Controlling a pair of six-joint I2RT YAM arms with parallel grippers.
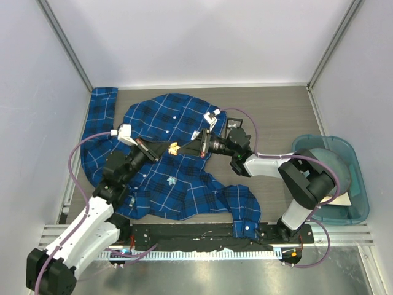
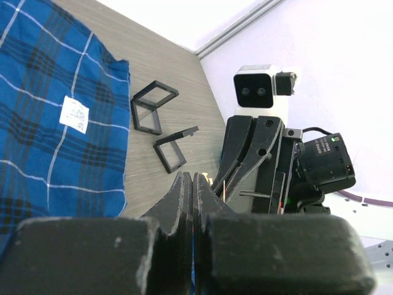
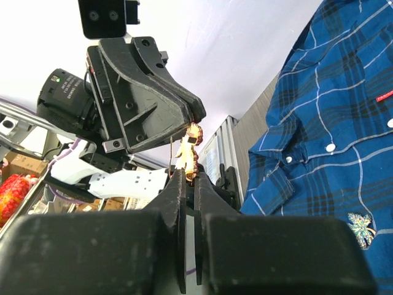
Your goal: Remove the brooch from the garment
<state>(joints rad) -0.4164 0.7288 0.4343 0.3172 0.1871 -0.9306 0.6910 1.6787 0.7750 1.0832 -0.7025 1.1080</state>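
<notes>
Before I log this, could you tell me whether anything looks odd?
The gold brooch is off the garment, pinched in mid-air by the right fingers with the left fingers at its other end. A sparkly brooch sits on the garment.

Looking down from high behind the near edge at the whole table point(image 1: 276, 104). Staring close-up along the left gripper point(image 2: 191, 178) at the right gripper point(image 3: 189, 179), and back the other way. Catching the plaid shirt point(image 1: 166, 117) in all three, the brooch point(image 3: 189, 152) in two for sure.
</notes>
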